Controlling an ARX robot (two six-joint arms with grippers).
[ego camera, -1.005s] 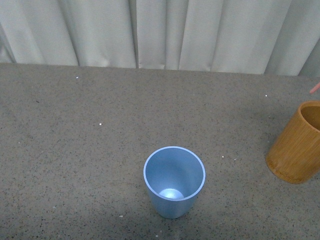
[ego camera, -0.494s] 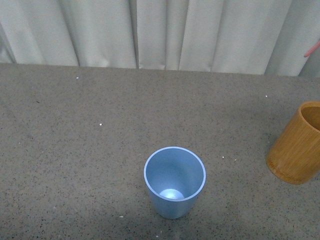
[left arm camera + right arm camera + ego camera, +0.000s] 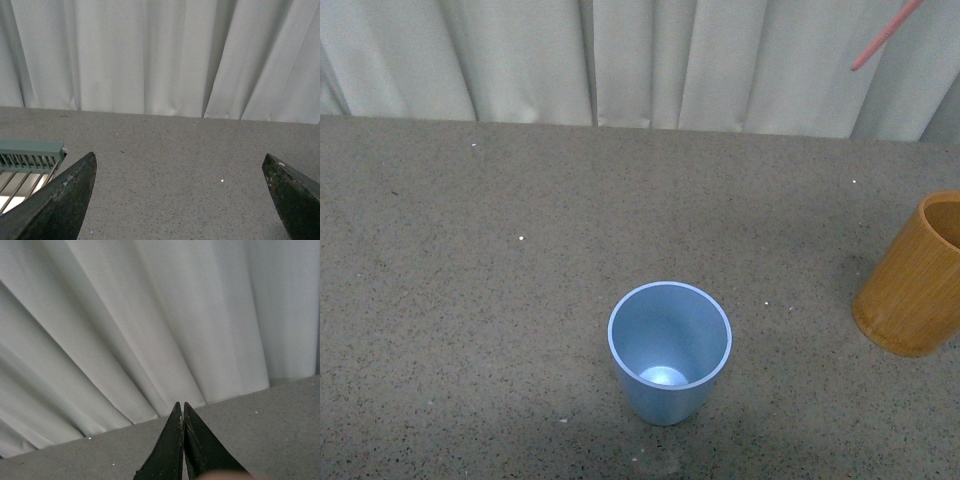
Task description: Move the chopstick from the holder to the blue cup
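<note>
The light-blue cup [image 3: 669, 352] stands upright and empty at the front middle of the table. The orange-brown wooden holder [image 3: 916, 280] stands at the right edge of the front view, partly cut off. The narrow tip of a salmon-pink chopstick [image 3: 886, 34] slants in from the top right, high in the air against the curtain. My right gripper [image 3: 182, 407] is shut on the chopstick; only a pink blur [image 3: 227, 475] shows at its base in the right wrist view. My left gripper [image 3: 180, 162] is open and empty over bare table. Neither gripper shows in the front view.
A grey speckled tabletop [image 3: 520, 300] runs back to a white pleated curtain [image 3: 640, 60]. A pale green slatted rack [image 3: 27, 155] lies beside my left gripper in the left wrist view.
The chopstick tip has risen from beside the holder's rim to high against the curtain and moved left. The front view has shifted slightly. The cup and holder have stayed put.
</note>
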